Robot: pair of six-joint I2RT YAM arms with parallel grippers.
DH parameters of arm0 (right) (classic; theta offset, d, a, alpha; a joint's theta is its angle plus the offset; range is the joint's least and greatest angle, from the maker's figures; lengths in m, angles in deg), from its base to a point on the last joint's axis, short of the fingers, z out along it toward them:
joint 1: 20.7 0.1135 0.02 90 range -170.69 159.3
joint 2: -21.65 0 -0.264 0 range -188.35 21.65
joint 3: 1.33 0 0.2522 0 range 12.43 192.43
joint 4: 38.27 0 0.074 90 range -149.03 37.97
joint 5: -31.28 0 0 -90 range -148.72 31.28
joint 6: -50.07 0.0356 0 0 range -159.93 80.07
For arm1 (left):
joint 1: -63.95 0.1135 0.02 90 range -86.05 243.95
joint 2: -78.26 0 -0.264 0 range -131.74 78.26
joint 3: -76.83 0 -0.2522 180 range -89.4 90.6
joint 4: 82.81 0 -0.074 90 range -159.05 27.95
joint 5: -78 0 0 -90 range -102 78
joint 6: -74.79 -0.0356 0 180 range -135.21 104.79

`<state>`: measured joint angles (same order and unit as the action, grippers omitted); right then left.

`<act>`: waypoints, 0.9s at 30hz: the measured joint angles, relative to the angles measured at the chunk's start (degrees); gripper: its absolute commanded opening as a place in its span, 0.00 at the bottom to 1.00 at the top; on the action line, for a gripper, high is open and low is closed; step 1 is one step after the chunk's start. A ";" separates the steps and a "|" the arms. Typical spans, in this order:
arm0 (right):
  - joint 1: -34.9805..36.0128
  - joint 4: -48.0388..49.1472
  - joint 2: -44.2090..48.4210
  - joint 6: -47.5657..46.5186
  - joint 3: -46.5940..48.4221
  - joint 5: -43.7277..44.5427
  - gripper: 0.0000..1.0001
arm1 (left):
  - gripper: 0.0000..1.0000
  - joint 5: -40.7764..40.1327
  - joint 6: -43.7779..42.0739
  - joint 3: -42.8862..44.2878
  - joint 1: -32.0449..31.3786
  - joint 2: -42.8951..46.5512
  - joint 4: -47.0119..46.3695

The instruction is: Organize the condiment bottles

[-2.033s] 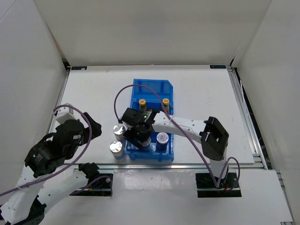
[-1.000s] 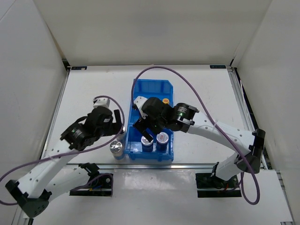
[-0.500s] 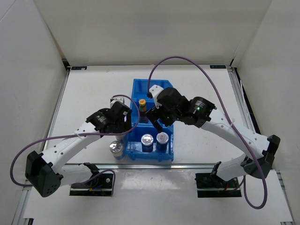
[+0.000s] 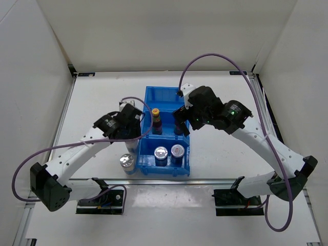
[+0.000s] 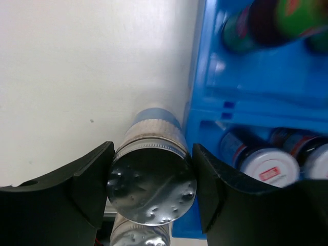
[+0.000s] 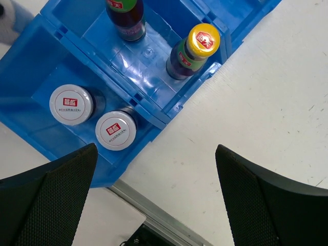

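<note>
In the left wrist view a stubby silver-capped shaker [image 5: 151,187] is held just off the table against the left wall of the blue bin [image 5: 215,87]. My left gripper [image 5: 151,179] is shut on its cap, one finger on each side. A second plain shaker [image 4: 127,163] stands just in front of it. Two shakers with red-marked tops [image 6: 71,104] [image 6: 116,129] sit in the bin's front compartment. Behind them stand a yellow-capped dark bottle [image 6: 203,40] and another dark bottle [image 6: 125,13], its top cut off by the frame. My right gripper [image 6: 159,195] hangs open and empty above the bin's right edge [image 4: 188,134].
The bin's back compartment [image 4: 166,95] holds nothing. White walls enclose the table on three sides. A metal rail [image 4: 205,179] runs along the near edge. Purple cables loop above both arms.
My left gripper came in over the shaker beside the bin and closed around its cap. My right gripper lifted away from the front compartment toward the back right, staying open.
</note>
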<state>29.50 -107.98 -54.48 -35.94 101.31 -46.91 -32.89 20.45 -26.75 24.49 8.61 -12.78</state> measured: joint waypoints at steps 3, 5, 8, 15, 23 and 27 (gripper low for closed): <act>-0.07 -0.13 0.46 -0.13 -0.68 -0.15 1.00 | 0.11 -3.85 -1.36 11.85 0.22 -2.01 4.68; -0.11 -0.55 0.59 -0.11 -0.72 -0.15 1.00 | 0.11 -7.02 -2.91 21.55 0.52 -4.70 5.84; -1.38 -0.55 1.11 0.44 -0.98 -0.26 1.00 | 0.11 -9.55 -5.68 35.74 2.12 -10.25 4.85; -9.27 -0.46 5.18 4.35 -3.17 -2.64 1.00 | 0.11 -8.41 -13.40 65.40 9.42 -31.41 4.50; -11.30 -1.07 11.32 3.96 -5.86 -3.32 1.00 | 0.11 -1.62 -16.33 80.02 11.89 -54.84 3.65; -11.56 -1.25 12.68 4.37 -5.88 -2.69 1.00 | 0.11 2.23 -16.11 80.76 12.02 -59.08 0.90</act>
<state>17.94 -109.22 -41.81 -31.57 95.43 -49.59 -30.66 4.34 54.01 36.51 -50.47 -11.88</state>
